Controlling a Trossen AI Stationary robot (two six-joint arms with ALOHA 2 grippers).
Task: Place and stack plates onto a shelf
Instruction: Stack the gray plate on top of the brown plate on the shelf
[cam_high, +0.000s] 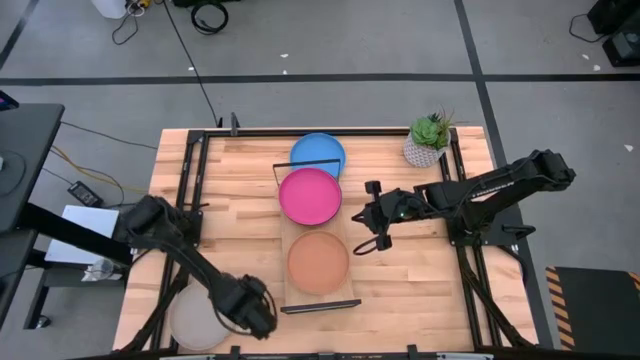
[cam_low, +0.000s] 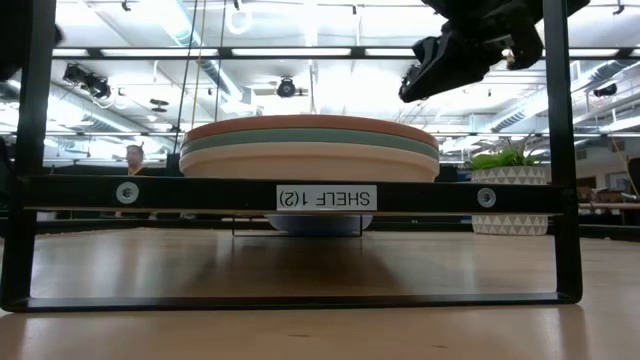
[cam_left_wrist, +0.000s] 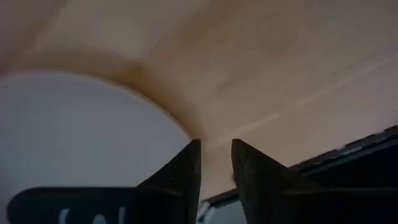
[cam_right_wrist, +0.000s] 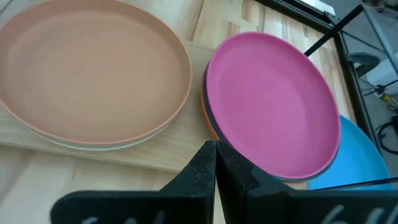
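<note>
On shelf: matte tan plate topping stack; pink plate beside.

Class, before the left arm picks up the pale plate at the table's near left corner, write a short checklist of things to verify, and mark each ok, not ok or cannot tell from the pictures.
1. Left gripper beside the grey plate: ok, at its rim.
2. Grey plate gripped: cannot tell; the fingers stand slightly apart beside the rim.
3. Right gripper clear of the shelf: ok, shut and empty, beside the pink plate.
4. Stacks to drop onto: ok, the tan plate tops one, the pink plate another.
5. Blue plate fully on the shelf: cannot tell.
</note>
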